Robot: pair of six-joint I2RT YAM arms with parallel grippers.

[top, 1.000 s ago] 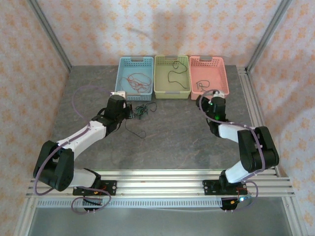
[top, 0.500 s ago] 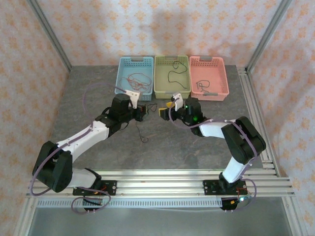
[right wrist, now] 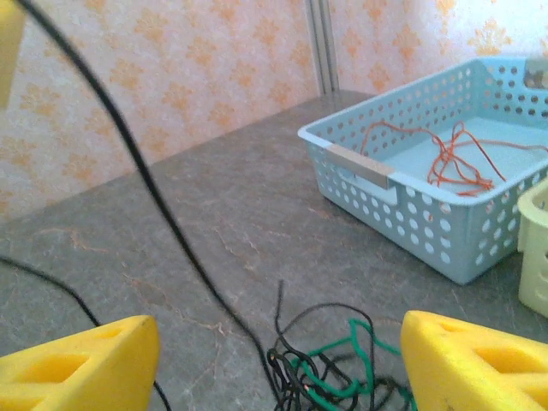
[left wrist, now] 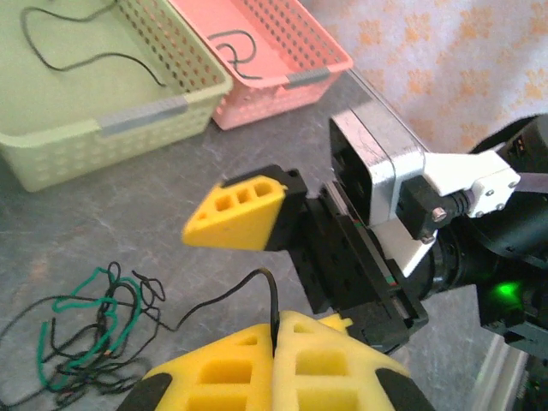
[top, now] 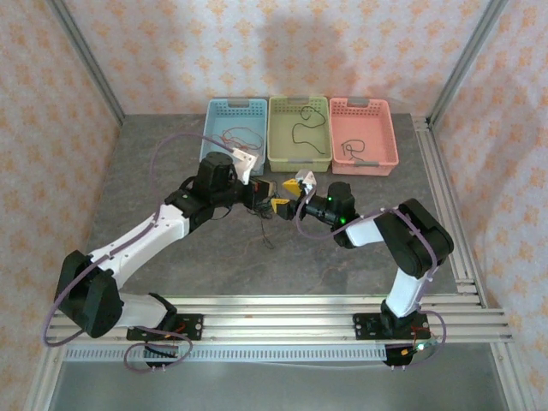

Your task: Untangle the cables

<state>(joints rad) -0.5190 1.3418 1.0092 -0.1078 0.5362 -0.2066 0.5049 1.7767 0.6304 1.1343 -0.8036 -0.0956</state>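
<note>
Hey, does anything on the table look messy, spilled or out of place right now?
Only the knot of black and green cables, lying loose on the table in front of the green basket. One black strand runs up from it into the shut left gripper. Nothing looks spilled or broken.

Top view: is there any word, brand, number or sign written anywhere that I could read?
None: no text can be read. The blue basket, green basket and pink basket carry blank grey strips on their rims.
</note>
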